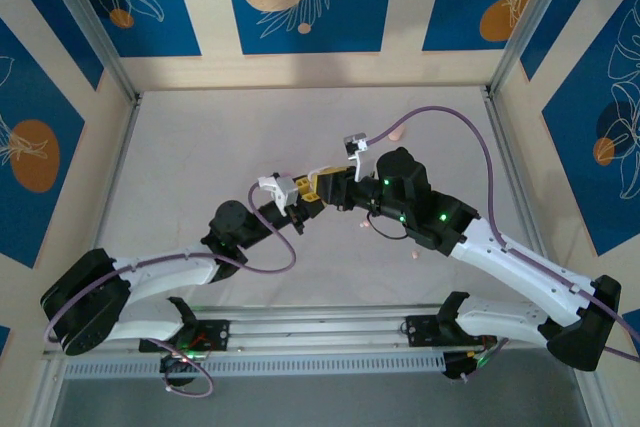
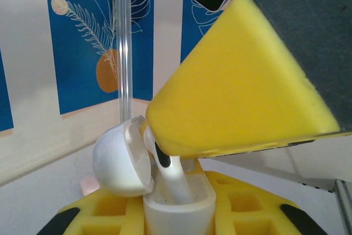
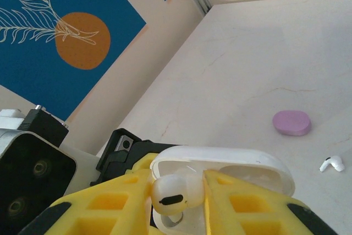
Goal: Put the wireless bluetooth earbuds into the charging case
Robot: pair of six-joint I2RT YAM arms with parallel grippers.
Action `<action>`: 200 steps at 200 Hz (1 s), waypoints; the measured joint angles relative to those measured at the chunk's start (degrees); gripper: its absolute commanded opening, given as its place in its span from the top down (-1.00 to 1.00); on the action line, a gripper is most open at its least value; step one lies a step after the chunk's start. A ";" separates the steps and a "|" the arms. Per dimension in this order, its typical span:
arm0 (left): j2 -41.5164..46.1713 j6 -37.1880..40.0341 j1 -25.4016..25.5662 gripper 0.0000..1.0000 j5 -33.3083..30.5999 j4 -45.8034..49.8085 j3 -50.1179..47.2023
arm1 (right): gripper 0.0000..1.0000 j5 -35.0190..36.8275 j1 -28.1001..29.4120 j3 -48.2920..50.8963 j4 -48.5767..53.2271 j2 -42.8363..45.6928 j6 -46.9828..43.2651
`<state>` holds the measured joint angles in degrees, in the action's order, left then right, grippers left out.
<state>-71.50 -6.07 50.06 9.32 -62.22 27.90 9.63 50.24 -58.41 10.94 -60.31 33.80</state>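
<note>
My left gripper point(image 2: 179, 221) is shut on a white charging case point(image 2: 179, 207), held upright with its domed lid point(image 2: 118, 160) swung open to the left. My right gripper point(image 3: 177, 202) is part open around a white earbud point(image 3: 176, 191), its head between the yellow fingers point(image 3: 104, 207). The bud's stem point(image 2: 177, 180) reaches down into the case's open well. The case's rim point(image 3: 220, 155) lies just behind the bud. Both grippers meet above the middle of the table, left gripper point(image 1: 298, 209) facing right gripper point(image 1: 328, 187).
A pale purple pebble-shaped case point(image 3: 291, 123) lies closed on the table, and another white earbud point(image 3: 332, 164) lies loose near it. Small peach-pink items point(image 1: 398, 133) point(image 1: 365, 222) rest on the white tabletop point(image 1: 200, 147). Walls and metal posts enclose the table.
</note>
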 measured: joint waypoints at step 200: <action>-0.09 -0.94 0.11 0.62 0.26 -1.95 0.00 | -0.06 -2.29 -1.84 -5.42 8.31 -0.59 -0.79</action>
<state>-71.59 -7.01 50.17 9.58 -64.16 27.90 7.33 48.40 -63.83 19.25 -60.90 33.01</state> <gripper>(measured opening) 0.218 0.525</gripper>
